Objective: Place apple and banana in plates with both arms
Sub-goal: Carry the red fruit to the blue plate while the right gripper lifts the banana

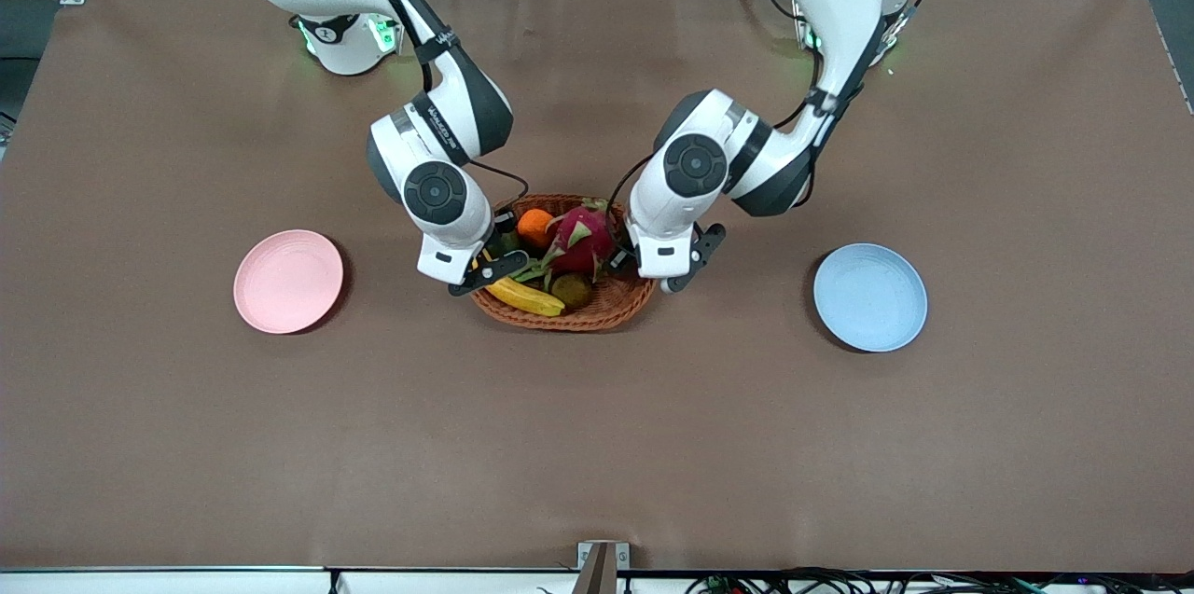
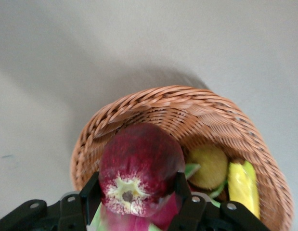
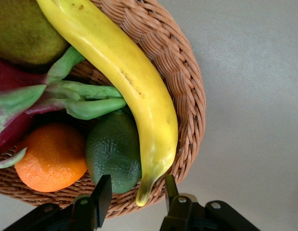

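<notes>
Dark red apple (pale stem patch), yellow curved banana

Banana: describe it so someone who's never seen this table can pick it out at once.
Mid-table, between the pink plate and the blue plate, sits a brown wicker basket of fruit. The banana lies along the basket's rim nearest the front camera, its stem tip between the open fingers of the right gripper. It is the only long, curved yellow fruit; its neighbours are round or oval.
</notes>
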Available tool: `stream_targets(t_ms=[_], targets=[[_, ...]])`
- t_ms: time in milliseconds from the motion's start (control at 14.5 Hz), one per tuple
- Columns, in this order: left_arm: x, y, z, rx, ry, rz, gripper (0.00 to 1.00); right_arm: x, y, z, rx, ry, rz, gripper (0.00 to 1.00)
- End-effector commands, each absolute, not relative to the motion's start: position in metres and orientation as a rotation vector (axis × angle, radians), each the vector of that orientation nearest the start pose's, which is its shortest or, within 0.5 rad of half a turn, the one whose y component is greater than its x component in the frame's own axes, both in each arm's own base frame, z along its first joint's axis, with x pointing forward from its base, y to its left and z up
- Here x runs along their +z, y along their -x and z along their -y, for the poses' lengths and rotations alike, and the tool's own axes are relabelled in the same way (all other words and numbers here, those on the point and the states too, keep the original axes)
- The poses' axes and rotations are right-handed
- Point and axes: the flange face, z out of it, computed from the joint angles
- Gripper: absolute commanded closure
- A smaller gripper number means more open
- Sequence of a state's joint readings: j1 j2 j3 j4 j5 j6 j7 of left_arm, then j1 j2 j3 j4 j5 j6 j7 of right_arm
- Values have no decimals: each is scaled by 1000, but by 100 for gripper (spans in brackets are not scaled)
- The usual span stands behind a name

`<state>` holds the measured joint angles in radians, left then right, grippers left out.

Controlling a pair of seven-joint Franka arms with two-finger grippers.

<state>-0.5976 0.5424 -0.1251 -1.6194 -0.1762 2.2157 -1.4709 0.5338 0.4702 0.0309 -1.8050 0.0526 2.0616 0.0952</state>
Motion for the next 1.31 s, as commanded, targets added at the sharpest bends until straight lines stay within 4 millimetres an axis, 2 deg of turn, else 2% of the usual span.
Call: stream_targets(t_ms=[0, 138, 206, 412, 688, 756, 894, 962, 1031, 1238], targets=[[369, -537, 420, 227, 3006, 1356, 99, 270, -528, -332, 332, 3082, 701, 47], [393, -550, 391, 215, 3036, 1294, 99, 269, -529, -331, 327, 3096, 725, 48], [403, -560, 369, 212, 3050, 1259, 99, 268, -528, -332, 323, 3102, 741, 48], [403, -584, 313, 233, 3068, 1122, 99, 269, -528, -333, 323, 3102, 742, 50], [377, -619, 212, 258, 3093, 902, 99, 268, -527, -333, 323, 3100, 746, 59], [363, -623, 180, 260, 3083, 826, 99, 268, -527, -332, 323, 3101, 744, 63], [331, -626, 140, 283, 3039, 759, 98, 265, -526, -333, 332, 3101, 750, 68], [316, -626, 124, 286, 3017, 770, 98, 263, -527, -333, 333, 3102, 756, 72], [304, -622, 118, 283, 3007, 768, 98, 263, -527, -333, 333, 3100, 767, 77], [273, -608, 110, 243, 2993, 738, 97, 264, -529, -330, 331, 3061, 882, 96]])
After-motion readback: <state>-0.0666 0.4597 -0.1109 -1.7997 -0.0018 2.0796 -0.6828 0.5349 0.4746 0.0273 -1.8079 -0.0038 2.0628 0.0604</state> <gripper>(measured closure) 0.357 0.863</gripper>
